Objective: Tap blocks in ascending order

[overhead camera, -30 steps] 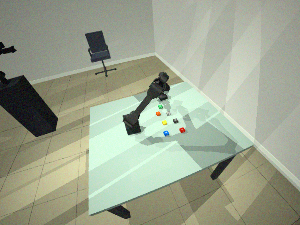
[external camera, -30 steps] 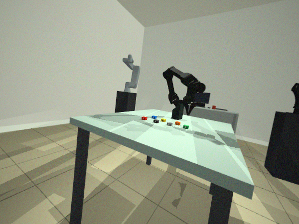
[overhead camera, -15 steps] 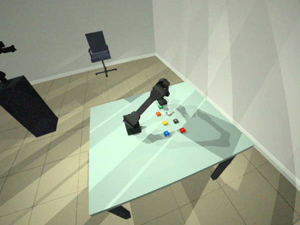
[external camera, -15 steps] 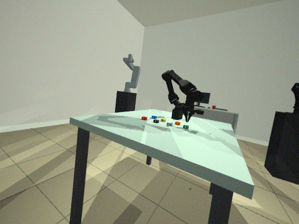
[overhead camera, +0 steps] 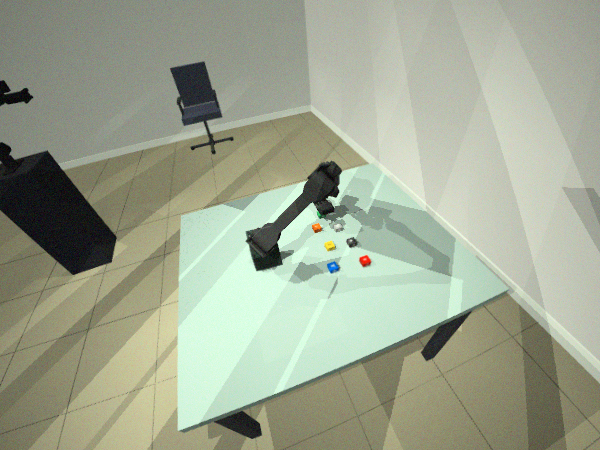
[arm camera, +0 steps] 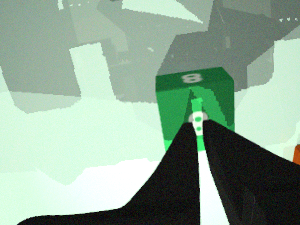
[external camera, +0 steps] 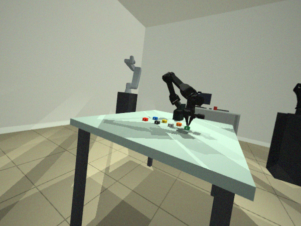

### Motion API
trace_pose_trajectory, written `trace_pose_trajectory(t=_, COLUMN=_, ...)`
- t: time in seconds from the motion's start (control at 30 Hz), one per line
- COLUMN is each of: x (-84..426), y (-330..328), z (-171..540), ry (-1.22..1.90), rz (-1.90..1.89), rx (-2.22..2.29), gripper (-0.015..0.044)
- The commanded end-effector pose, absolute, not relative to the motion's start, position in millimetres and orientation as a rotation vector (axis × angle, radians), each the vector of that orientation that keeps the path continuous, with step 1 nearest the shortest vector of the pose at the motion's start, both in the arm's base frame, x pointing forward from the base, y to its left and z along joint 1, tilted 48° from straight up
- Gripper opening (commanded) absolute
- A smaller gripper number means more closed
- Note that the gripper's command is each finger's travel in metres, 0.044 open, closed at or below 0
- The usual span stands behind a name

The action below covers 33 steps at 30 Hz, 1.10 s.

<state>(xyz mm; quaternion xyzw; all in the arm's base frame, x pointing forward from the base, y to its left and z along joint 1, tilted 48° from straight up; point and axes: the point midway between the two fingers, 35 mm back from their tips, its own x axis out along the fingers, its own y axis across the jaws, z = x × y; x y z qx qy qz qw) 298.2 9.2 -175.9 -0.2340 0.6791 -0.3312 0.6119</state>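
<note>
Pointing straight down, the black two-fingered gripper has its tips together, nothing between them, right at the green cube-shaped block marked 8! Whether they touch, I can't tell. Closest neighbours on the pale green tabletop: the orange block and the grey block. Yellow, black, blue and red blocks sit farther off, and nothing stands between gripper and green block. Over by the wall, a dark office chair!
</note>
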Motion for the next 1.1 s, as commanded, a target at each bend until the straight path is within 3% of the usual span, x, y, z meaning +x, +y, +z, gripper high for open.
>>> trace_pose_trajectory(t=0.0, x=296.1, y=6.0, z=-177.7, ry=1.572, rz=-0.764, rx=-0.547, gripper=0.0020)
trace_pose_trajectory(t=0.37, x=301.5, y=30.7, z=-155.6, ry=1.572, rz=-0.762, rx=-0.546, gripper=0.0020)
trace_pose_trajectory(t=0.57, x=312.4, y=87.7, z=-103.1, ry=1.573, rz=-0.759, rx=-0.544, gripper=0.0020)
trace_pose_trajectory(t=0.8, x=314.3, y=82.5, z=-94.5, ry=1.574, rz=-0.756, rx=-0.543, gripper=0.0020)
trace_pose_trajectory(t=1.07, x=313.4, y=11.2, z=2.3, ry=1.577, rz=-0.735, rx=-0.535, gripper=0.0020)
